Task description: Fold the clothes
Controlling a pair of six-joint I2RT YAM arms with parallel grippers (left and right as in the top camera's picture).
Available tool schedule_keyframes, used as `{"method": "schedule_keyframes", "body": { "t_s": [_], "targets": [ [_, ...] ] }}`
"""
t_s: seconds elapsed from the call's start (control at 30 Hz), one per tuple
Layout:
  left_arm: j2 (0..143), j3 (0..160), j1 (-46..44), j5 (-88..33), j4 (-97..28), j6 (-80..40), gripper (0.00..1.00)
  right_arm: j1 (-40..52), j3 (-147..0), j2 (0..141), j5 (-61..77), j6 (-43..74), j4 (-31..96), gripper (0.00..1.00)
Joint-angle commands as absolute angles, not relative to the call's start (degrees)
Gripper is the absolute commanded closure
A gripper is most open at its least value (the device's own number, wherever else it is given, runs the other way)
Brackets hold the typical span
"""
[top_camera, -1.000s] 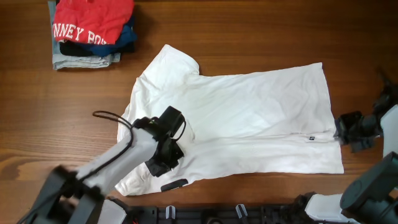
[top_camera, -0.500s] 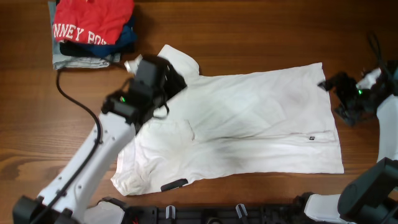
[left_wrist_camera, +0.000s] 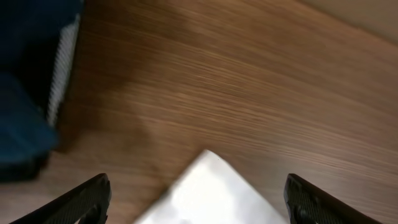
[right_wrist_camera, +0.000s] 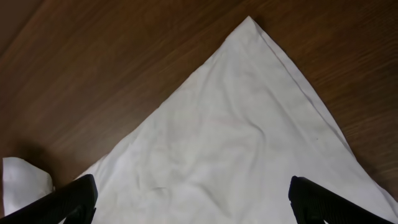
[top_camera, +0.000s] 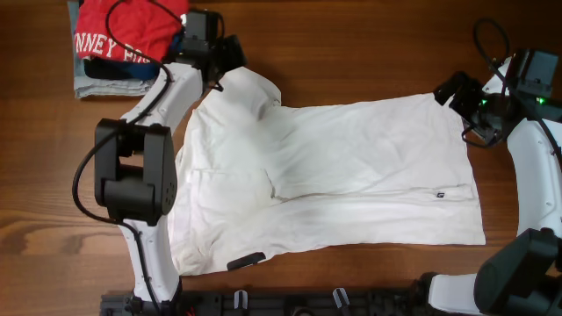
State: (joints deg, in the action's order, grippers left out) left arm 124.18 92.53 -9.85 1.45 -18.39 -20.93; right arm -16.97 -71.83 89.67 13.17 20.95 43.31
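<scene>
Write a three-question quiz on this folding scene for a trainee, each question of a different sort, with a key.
1. True or false: the right gripper is shut on the white T-shirt.
2. Pick one. The red garment lies on: A, bare table; B, a stack of folded garments; C, the white T-shirt.
3. In one word: which arm's gripper is nearer the red garment?

Key: 1 false, its jaws stand open above a corner of the shirt; 2 B; 3 left, the left gripper being beside that stack.
</scene>
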Motion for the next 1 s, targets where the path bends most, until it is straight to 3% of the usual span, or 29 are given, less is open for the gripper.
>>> {"method": "schedule_keyframes", "body": {
  "t_s": [0.0, 0.5, 0.63, 0.97],
  "targets": [
    [126.3, 93.6, -9.2, 0.9, -18.2, -14.1, 0.13, -16.9, -71.6, 89.9, 11.8, 21.4, 44.0, 0.01],
    [130.1, 93.6, -12.1, -0.1, -20.4, -6.8, 0.2, -16.8, -71.6, 94.5, 12.9, 20.9, 44.6, 0.01],
    [130.2, 93.6, -12.1, -0.1, -20.4, -6.8, 0.31, -16.8, -71.6, 94.5, 12.8, 20.9, 44.1, 0.0],
    [132.1, 93.6, -12.1, -0.1, -19.9, -6.4, 0.37, -16.8, -71.6, 94.5, 12.2, 21.0, 43.4, 0.01]
  ]
}}
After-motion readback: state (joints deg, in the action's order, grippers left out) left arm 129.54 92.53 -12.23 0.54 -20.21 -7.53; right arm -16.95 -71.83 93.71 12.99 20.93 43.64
